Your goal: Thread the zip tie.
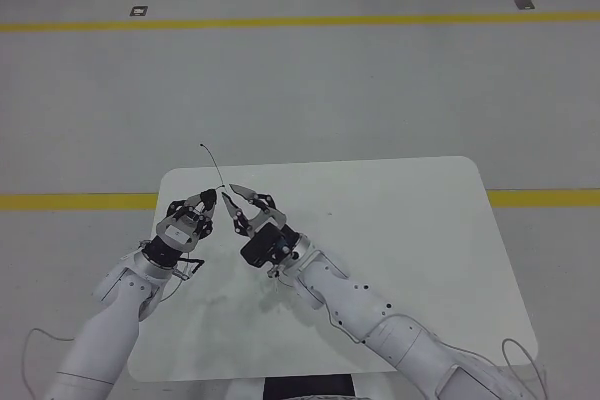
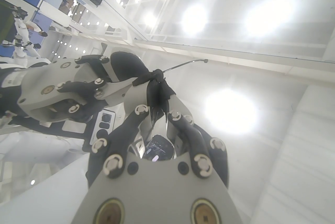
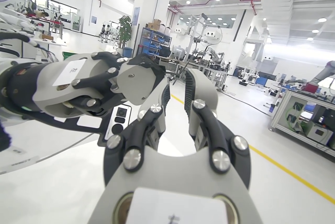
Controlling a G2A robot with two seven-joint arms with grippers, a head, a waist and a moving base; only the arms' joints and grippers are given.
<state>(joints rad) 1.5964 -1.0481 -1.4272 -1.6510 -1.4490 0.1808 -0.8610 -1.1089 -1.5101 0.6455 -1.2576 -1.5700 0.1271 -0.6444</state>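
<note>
Closely beside right gripper, left gripper pinches zip tie.

Zip tie between left pincer's closed tips; right pincer just beside

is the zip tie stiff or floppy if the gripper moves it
Probably springy, not floppy: the zip tie juts out past the left gripper unsupported, only slightly curved. So thin, it is likely very light and would bend aside if pushed.
</note>
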